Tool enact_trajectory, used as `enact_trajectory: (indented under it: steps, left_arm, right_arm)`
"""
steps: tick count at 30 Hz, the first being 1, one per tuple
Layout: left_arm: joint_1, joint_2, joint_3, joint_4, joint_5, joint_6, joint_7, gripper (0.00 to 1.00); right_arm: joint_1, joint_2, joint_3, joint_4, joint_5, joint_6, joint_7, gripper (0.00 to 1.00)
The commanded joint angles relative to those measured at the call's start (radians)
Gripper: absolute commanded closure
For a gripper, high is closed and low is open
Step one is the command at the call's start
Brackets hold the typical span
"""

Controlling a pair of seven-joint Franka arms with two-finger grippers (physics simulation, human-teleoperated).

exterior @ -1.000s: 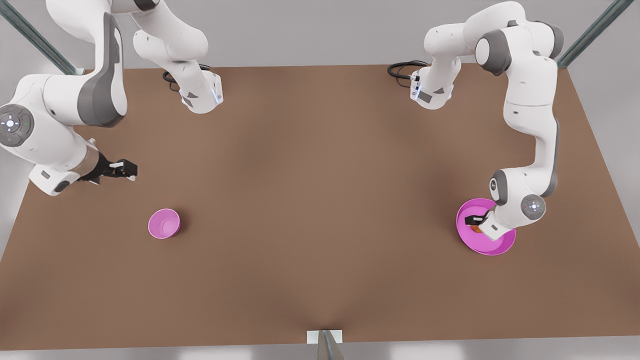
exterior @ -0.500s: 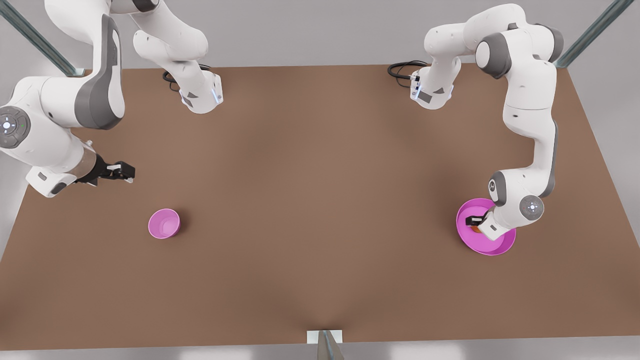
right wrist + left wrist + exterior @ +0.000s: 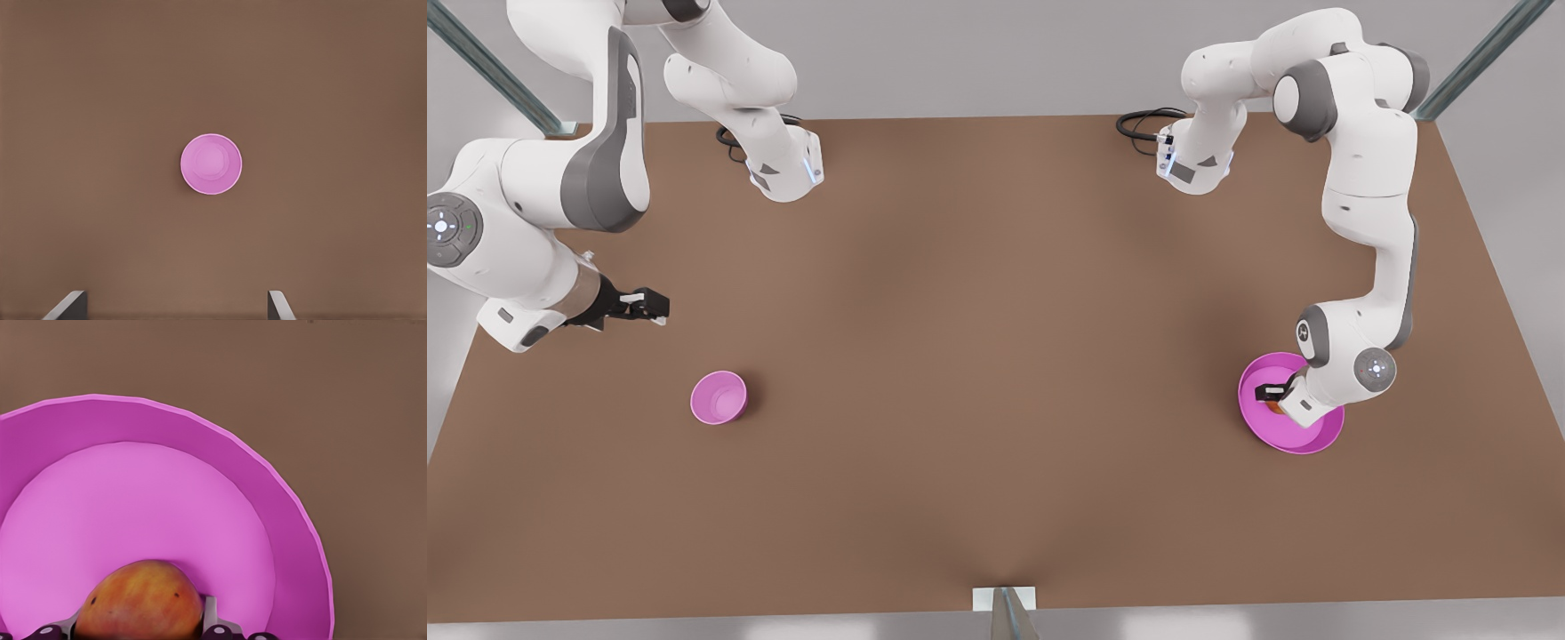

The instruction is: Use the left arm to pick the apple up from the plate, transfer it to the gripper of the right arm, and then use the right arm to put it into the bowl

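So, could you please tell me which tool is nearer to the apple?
Left. The left tool sits over the plate with the apple between its fingers; the right tool hangs far across the table, near the bowl.

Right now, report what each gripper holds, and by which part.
The left gripper flanks the apple at its sides on the plate; a closed grip cannot be told. The right gripper is open and holds nothing.

Right gripper drifts slightly: back toward the front view's left edge, then a touch forward again. Left gripper shifts marginally over the plate.
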Motion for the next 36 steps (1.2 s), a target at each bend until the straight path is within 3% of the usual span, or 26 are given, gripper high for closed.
enact_trajectory:
  steps: [1, 14, 16, 21, 23, 26, 29, 32, 33, 36]
  left_arm:
    - [0.001, -0.003, 0.000, 0.001, 0.000, -0.002, -0.003, 0.20]
    - [0.004, -0.003, -0.002, 0.004, 0.001, 0.030, -0.002, 0.20]
    - [0.004, -0.002, -0.003, 0.004, 0.000, 0.030, -0.002, 0.29]
    - [0.004, -0.006, -0.005, 0.006, 0.001, 0.027, 0.003, 0.29]
    - [0.004, -0.026, -0.006, 0.014, -0.006, -0.022, 0.000, 0.30]
    - [-0.005, -0.099, -0.008, 0.050, -0.301, -0.246, -0.003, 0.30]
    - [-0.009, -0.022, -0.025, 0.291, -0.494, -0.588, -0.008, 0.30]
    - [-0.015, 0.004, -0.247, 0.388, -0.632, -0.624, -0.141, 0.30]
    - [-0.015, 0.064, -0.365, 0.471, -0.638, -0.625, -0.246, 0.30]
    - [-0.039, 0.227, -0.577, 0.630, -0.729, -0.593, -0.327, 0.30]
  right_arm:
    - [-0.001, -0.001, 0.000, 0.001, 0.001, -0.003, 0.001, 0.00]
    - [0.000, 0.002, 0.000, 0.003, 0.002, 0.002, 0.001, 0.00]
    - [0.002, 0.002, 0.000, 0.001, 0.002, 0.002, 0.001, 0.00]
    - [0.003, 0.002, 0.000, -0.008, 0.005, 0.000, 0.001, 0.00]
    - [0.003, 0.004, 0.000, -0.008, 0.005, 0.000, 0.001, 0.00]
    - [0.003, 0.004, 0.000, -0.008, 0.005, 0.000, 0.002, 0.00]
    - [-0.004, 0.020, -0.002, -0.005, 0.056, 0.004, -0.016, 0.00]
    - [-0.023, 0.210, 0.041, 0.099, 0.281, 0.089, -0.087, 0.00]
    - [-0.021, 0.284, 0.049, 0.097, 0.491, 0.083, -0.131, 0.00]
    - [-0.046, 0.442, 0.051, 0.107, 0.866, 0.082, -0.539, 0.00]
